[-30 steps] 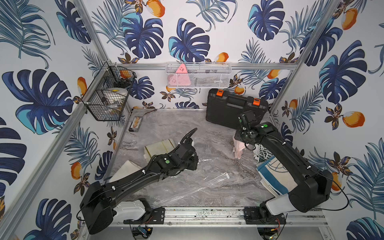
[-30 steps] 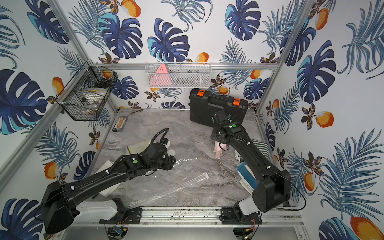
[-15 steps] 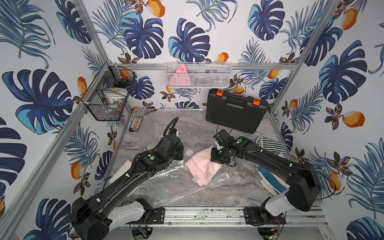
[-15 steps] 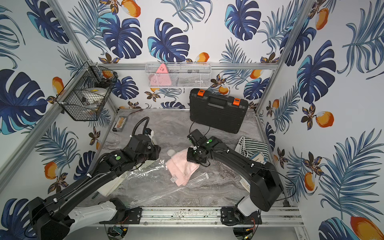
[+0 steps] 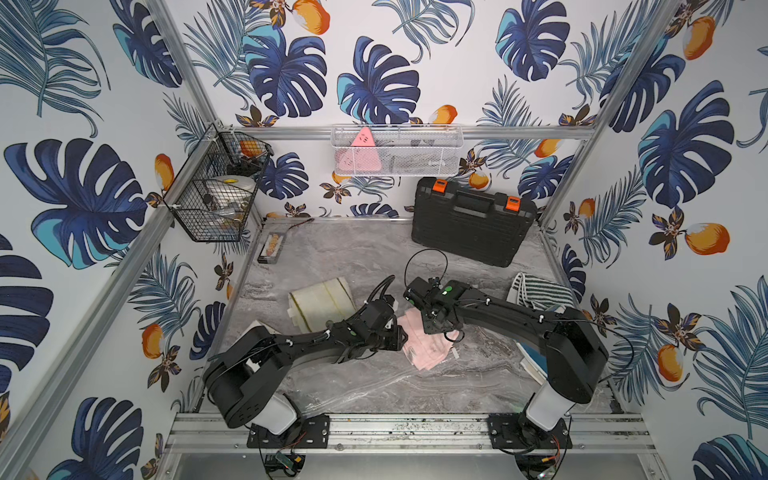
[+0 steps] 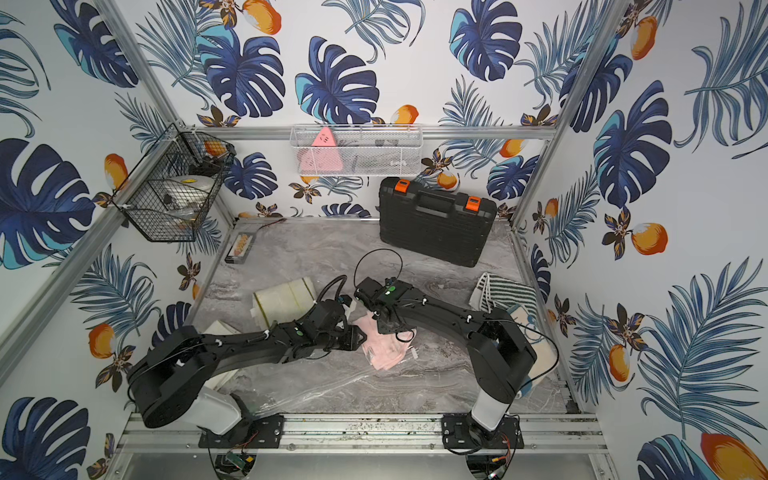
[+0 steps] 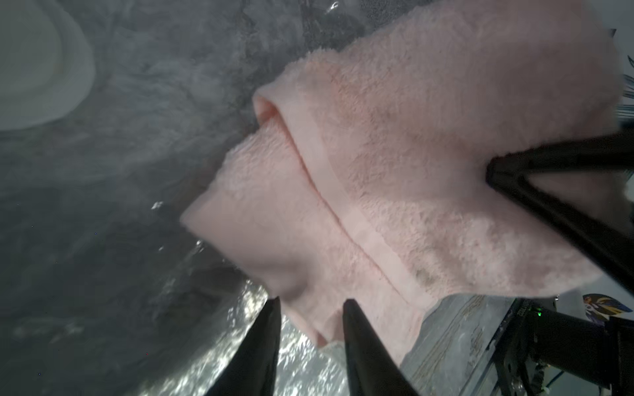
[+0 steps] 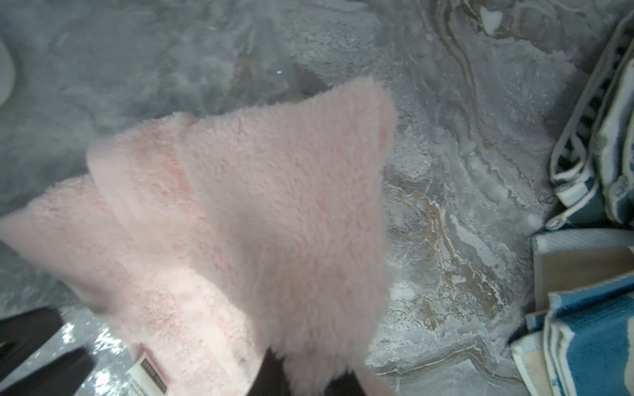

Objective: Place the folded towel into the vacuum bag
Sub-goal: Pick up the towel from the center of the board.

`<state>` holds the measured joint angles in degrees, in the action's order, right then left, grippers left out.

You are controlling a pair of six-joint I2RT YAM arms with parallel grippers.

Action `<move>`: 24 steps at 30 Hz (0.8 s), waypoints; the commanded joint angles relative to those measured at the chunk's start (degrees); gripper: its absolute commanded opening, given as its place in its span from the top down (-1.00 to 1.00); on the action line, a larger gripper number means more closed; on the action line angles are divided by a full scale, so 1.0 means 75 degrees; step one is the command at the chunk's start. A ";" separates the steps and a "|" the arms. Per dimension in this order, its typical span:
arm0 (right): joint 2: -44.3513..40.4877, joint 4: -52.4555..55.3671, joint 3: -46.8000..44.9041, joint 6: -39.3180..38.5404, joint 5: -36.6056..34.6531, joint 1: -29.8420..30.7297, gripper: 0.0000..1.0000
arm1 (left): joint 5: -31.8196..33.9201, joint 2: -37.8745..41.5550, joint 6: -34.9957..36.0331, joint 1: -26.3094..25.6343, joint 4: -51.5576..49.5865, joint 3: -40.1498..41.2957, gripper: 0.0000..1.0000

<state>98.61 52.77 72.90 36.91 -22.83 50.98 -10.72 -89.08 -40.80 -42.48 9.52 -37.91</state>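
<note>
Marble tabletop (image 5: 353,257) floors the leaf-papered booth. Lowest in both top views, the vacuum bag (image 5: 374,390) (image 6: 332,386) lies flat at centre. Just above it, the pink towel (image 5: 428,351) rests its lower end on the bag's plastic, with the right gripper (image 5: 434,326) clamped on its upper fold. The left gripper (image 7: 310,304) is closing at the towel's edge, fingers slightly apart. Farthest back stands a black case (image 5: 469,224).

The folded towel (image 5: 428,351) lies at the far end of the vacuum bag (image 5: 365,386), left pincer (image 5: 402,333) beside, right pincer (image 5: 432,328) atop.
</note>
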 commanded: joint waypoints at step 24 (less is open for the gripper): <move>0.1196 -0.1483 -0.1332 0.0429 0.1002 0.1144 -0.65 | 0.0455 0.2153 0.0447 0.0994 -0.2187 0.0592 0.27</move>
<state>103.72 37.39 62.24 42.09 -17.78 58.87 -10.59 -76.16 -40.42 -35.27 3.79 -31.90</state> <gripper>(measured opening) 0.822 0.358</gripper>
